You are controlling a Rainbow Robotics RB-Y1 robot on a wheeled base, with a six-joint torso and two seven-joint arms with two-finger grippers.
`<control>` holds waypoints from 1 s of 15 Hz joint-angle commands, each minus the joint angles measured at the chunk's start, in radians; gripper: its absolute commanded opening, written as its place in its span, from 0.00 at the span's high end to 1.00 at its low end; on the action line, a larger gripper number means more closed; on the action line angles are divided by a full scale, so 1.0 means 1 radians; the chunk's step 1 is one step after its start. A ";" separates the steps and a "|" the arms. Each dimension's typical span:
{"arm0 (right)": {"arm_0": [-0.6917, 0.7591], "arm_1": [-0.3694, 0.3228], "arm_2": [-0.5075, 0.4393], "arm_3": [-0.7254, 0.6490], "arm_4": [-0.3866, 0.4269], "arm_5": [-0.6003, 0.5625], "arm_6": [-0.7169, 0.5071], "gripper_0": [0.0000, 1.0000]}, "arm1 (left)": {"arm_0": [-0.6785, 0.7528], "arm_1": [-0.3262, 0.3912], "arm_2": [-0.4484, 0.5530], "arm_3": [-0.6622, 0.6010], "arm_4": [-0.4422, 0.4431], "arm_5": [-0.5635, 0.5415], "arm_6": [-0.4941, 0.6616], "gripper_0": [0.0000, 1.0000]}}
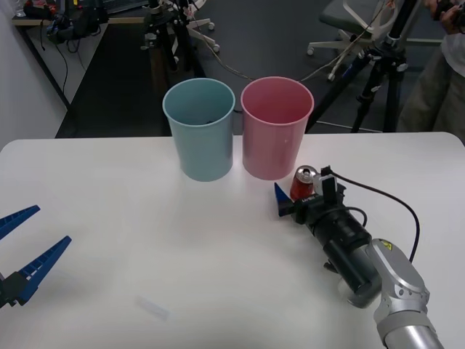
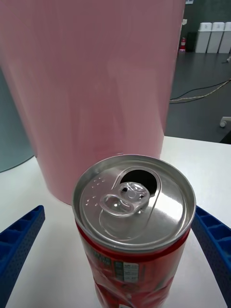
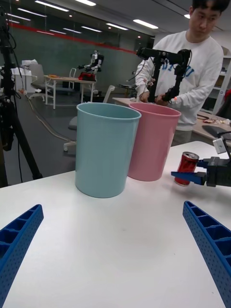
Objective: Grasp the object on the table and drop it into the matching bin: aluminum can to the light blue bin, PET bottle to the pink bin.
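Your right gripper (image 1: 299, 199) has its fingers spread around the upright aluminum can (image 1: 303, 182), standing at the pink bin's (image 1: 276, 127) five o'clock. The left gripper (image 1: 25, 251), jaws apart, idles at eight o'clock.

The aluminum can (image 1: 303, 182) is partly hidden behind the right tool (image 1: 297, 197), whose far finger cannot be made out. The pink bin (image 2: 91, 91) is wholly within the picture. The left tool (image 1: 22, 251) runs off the picture's edge.
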 commanded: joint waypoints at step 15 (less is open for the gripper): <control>0.095 -0.014 -0.001 -0.134 0.000 -0.075 -0.039 1.00 | 0.000 0.000 0.000 0.000 0.000 0.000 0.000 0.00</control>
